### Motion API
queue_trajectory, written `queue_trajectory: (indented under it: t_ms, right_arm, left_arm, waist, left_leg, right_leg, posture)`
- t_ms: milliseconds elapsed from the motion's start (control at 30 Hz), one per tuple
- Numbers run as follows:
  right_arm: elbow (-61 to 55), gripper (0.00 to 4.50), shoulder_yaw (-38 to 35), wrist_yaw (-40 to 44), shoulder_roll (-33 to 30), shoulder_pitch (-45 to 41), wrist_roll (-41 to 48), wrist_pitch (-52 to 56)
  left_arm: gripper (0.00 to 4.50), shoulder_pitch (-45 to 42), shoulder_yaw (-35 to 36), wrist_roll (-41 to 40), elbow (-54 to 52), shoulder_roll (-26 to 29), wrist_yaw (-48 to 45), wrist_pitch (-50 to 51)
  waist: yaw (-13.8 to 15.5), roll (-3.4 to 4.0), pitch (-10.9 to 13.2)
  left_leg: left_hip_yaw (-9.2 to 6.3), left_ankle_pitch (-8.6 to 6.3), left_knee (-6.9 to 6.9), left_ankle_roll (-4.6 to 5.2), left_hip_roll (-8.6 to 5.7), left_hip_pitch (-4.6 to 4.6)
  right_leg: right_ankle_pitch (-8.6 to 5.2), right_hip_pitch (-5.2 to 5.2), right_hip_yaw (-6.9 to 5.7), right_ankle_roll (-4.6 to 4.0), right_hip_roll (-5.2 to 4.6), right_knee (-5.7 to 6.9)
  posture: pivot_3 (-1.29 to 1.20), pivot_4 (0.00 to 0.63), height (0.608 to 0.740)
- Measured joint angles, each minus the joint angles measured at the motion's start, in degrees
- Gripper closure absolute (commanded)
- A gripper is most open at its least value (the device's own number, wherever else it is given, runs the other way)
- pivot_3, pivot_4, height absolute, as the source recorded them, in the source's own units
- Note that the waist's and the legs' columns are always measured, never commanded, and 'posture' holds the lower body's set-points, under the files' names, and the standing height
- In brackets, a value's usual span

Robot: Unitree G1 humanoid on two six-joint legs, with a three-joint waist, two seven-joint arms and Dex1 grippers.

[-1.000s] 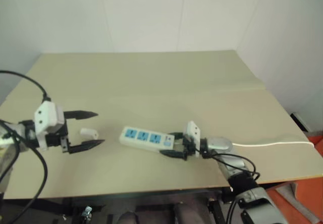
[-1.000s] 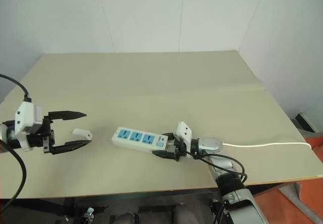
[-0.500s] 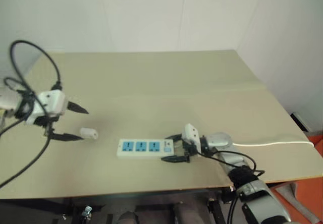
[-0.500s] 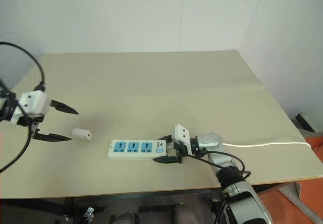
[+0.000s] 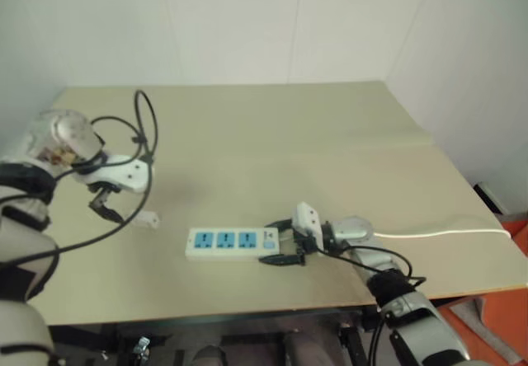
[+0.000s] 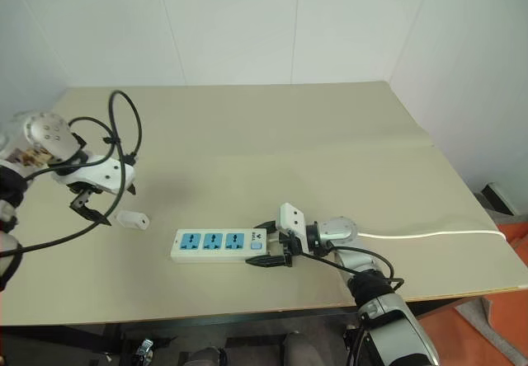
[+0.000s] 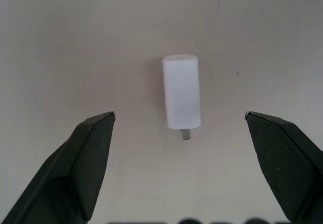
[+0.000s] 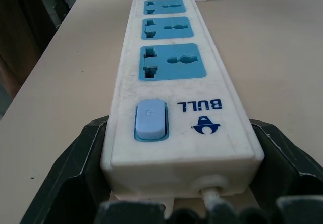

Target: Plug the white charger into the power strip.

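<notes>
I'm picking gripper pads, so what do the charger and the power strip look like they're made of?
White charger: likely smooth matte plastic, evenly white with rounded edges, a small metal prong at one end. Power strip: probably hard, slightly glossy white plastic with scuffs, blue plastic sockets and switch.

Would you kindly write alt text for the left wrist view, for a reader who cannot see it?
The white charger lies flat on the beige table, one metal prong showing at its near end. The left gripper hangs above it, its two black fingers spread wide to either side and touching nothing.
</notes>
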Motion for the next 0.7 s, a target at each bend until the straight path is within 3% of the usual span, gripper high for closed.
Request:
queue_trajectory:
  t_ms: [700]
  right_arm:
    - [-4.8,1.07,-0.1,-2.9,-0.3,3.0,0.0,2.3]
  left_arm:
    - [0.0,3.5,5.6,11.7,6.0,-10.0,2.2,-3.7]
  waist:
    - [0.1,-0.02,0.0]
  left_leg:
    - [-0.03,0.0,0.12,0.0,-0.07,0.02]
  right_leg:
    - [-0.01,0.0,0.02,0.0,-0.05,0.26]
  posture:
    - [0.0,0.15,0.74]
